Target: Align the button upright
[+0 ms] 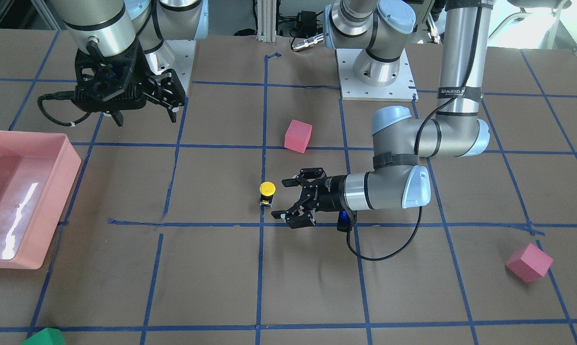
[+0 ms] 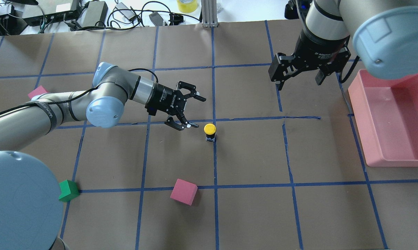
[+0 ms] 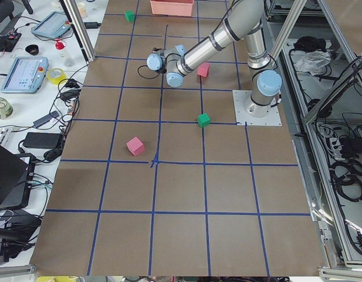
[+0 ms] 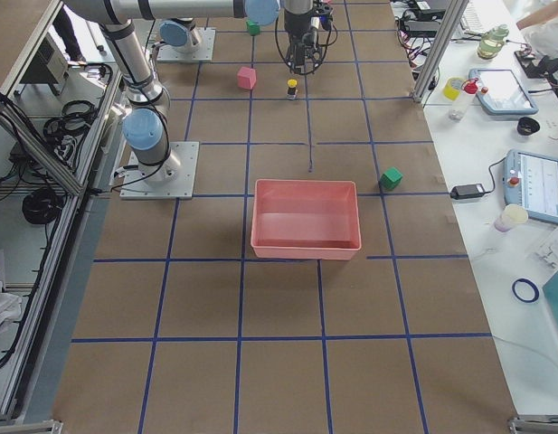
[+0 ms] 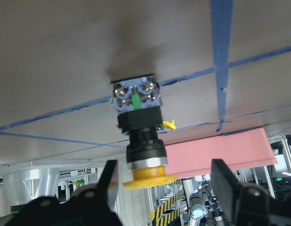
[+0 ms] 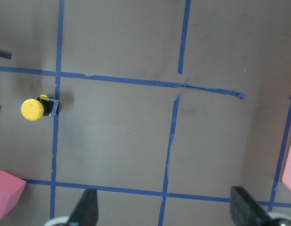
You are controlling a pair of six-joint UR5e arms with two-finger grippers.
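button (image 2: 210, 129): upright on counter (image 2: 250, 208), just ahead of left pincer (image 2: 199, 112)
left pincer: released
right pincer (image 2: 298, 83): released, well apart
wrist view alone: grey base (image 5: 136, 96), seemingly with screws

Brown table (image 2: 250, 215) w/ blue tape grid (image 2: 215, 215).

Brown table (image 2: 250, 215), button (image 2: 210, 132), cubes (image 2: 183, 191), pink tray (image 2: 361, 121)
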